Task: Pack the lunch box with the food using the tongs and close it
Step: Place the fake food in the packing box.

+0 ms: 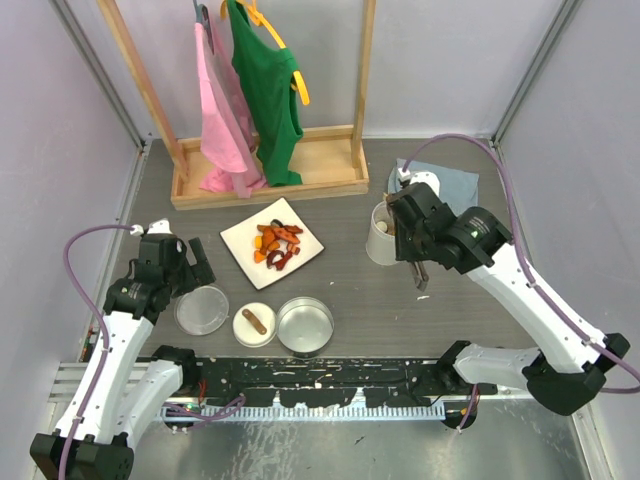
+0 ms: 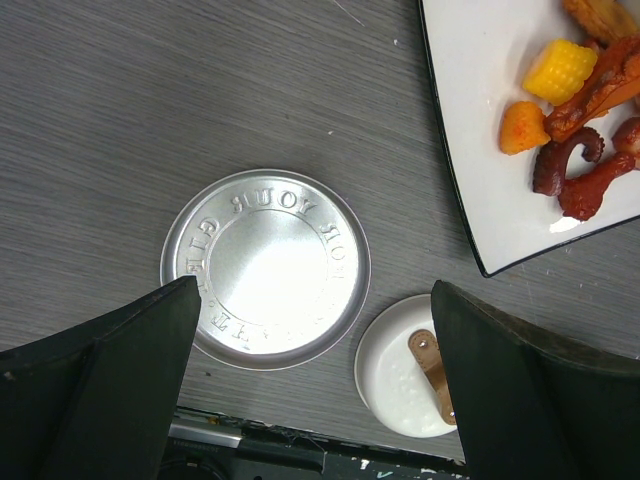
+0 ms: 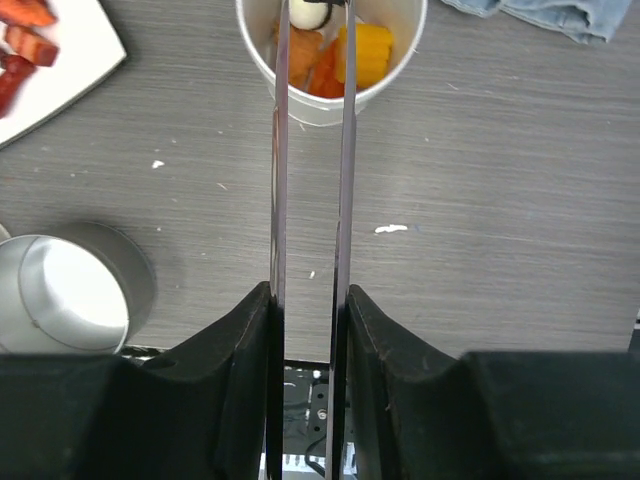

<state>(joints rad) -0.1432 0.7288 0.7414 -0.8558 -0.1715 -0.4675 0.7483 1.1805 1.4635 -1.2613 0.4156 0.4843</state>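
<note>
— Where are the tongs?

— In the right hand point(image 3: 310, 300). Its two fingers press on the outer sides of the tongs point(image 3: 281, 180) and squeeze the thin arms almost parallel, with only a narrow gap between them.

— And the tips?

— They are in the air above the tall cup point(image 3: 320, 110), which stands on the counter point(image 1: 360, 290) near the blue cloth point(image 1: 458, 182). Orange pieces point(image 3: 365, 50) lie in the cup. A white piece point(image 3: 308, 12) lies there too, seen between the arms at the frame's edge.

— What about the left hand?

— The left hand point(image 2: 315, 288) is spread wide and holds nothing. It hovers over the flat lid point(image 2: 265, 265), which lies on the counter with raised lettering around its border.

— And the other parts of the lunch box?

— The small white lid lies just beside the flat lid, with a brown leather strap on it. The wide tin point(image 1: 306, 326) stands uncovered on the white lid's far side, close to it.

— Where is the loose food?

— On the white square plate point(image 2: 500, 200), beyond the two lids: a yellow corn piece point(image 2: 560, 70), an orange chunk point(image 2: 522, 128) and dark red curled pieces point(image 2: 575, 170).
</note>
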